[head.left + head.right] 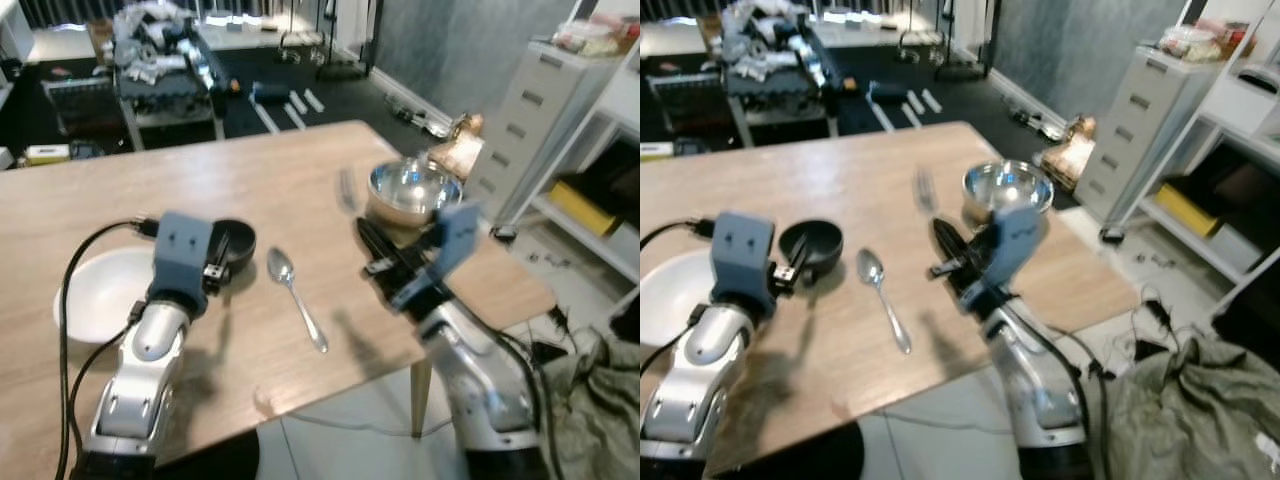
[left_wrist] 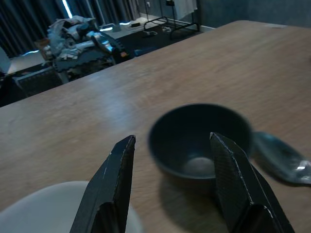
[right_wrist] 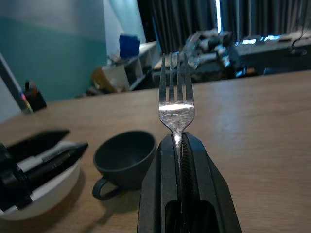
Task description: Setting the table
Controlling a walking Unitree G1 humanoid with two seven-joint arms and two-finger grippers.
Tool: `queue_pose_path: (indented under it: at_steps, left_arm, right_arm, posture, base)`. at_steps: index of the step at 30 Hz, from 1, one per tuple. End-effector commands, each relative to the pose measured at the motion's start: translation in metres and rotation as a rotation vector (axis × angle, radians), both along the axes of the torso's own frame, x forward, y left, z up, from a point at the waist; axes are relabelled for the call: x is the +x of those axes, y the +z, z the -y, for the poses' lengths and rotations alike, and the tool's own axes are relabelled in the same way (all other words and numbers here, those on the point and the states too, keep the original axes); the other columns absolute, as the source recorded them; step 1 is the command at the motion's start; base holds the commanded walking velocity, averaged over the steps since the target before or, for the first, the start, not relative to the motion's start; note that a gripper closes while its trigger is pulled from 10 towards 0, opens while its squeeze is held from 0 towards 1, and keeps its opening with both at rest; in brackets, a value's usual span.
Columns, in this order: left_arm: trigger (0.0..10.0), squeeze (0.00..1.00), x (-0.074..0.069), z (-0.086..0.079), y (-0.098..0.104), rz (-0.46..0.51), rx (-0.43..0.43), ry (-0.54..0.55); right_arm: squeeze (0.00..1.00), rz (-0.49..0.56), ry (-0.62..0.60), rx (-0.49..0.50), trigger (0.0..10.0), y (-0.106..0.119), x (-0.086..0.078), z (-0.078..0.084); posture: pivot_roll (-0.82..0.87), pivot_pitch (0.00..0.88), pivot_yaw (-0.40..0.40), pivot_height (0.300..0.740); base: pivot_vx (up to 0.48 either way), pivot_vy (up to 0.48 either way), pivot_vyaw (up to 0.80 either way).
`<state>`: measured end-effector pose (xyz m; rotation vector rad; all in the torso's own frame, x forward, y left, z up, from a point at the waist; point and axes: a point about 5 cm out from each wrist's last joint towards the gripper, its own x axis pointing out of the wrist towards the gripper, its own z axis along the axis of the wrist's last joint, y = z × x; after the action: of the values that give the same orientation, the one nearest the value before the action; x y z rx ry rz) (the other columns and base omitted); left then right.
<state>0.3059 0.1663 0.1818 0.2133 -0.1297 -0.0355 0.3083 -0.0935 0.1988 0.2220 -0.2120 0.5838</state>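
Right gripper (image 3: 181, 145): clenched on silver metal fork (image 3: 176, 99). Left gripper (image 2: 170, 160): released. Your risk: fork tines striking dark ceramic cup (image 1: 234, 243).

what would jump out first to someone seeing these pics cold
Most striking is the silver metal fork clamped upright in the shut jaws of the right gripper, raised above the light wooden table. Next, the left gripper with jaws open, hovering at the small dark cup, beside a white round bowl. A silver spoon lies between the arms, and a shiny steel bowl sits near the table's right edge.
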Motion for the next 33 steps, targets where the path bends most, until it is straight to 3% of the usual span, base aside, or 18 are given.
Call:
queue_pose_path:
  at_steps: [1, 8, 14, 16, 27, 33]
  left_arm:
    - [10.0, 0.0, -0.004, 0.0, 0.002, 0.01, 0.003, -0.015]
    - [10.0, 0.0, -0.024, -0.009, 0.005, -0.002, 0.045, -0.076]
    - [10.0, 0.0, -0.055, -0.019, 0.008, -0.087, 0.061, -0.169]
    - [10.0, 0.0, -0.069, -0.021, 0.012, -0.13, 0.048, -0.251]
    - [10.0, 0.0, -0.09, -0.016, 0.027, -0.174, 0.015, -0.371]
    - [10.0, 0.0, -0.102, -0.02, 0.042, -0.216, 0.024, -0.467]
  right_arm:
    - [0.0, 0.002, -0.039, -0.014, 10.0, -0.002, 0.003, 0.006]
    - [0.0, -0.039, -0.146, -0.114, 10.0, -0.017, 0.018, 0.001]
    - [0.0, -0.059, -0.2, -0.229, 10.0, -0.028, 0.03, 0.004]
    - [0.0, -0.082, -0.235, -0.271, 10.0, -0.031, 0.04, 0.01]
    - [0.0, -0.112, -0.312, -0.314, 10.0, -0.037, 0.056, 0.017]
    - [0.0, -0.137, -0.384, -0.368, 10.0, -0.044, 0.06, 0.037]
  posture:
    - [0.0, 0.0, 0.032, 0.74]
    - [0.07, 0.0, 0.01, 0.74]
    - [0.15, 0.015, -0.018, 0.74]
    - [0.19, 0.044, -0.032, 0.74]
    - [0.24, 0.121, -0.027, 0.74]
    - [0.24, 0.158, -0.009, 0.74]
  base:
    - [0.0, 0.0, 0.0]
    - [0.0, 0.0, 0.0]
    - [0.0, 0.0, 0.0]
    - [0.0, 0.0, 0.0]
    - [0.0, 0.0, 0.0]
    - [0.0, 0.0, 0.0]
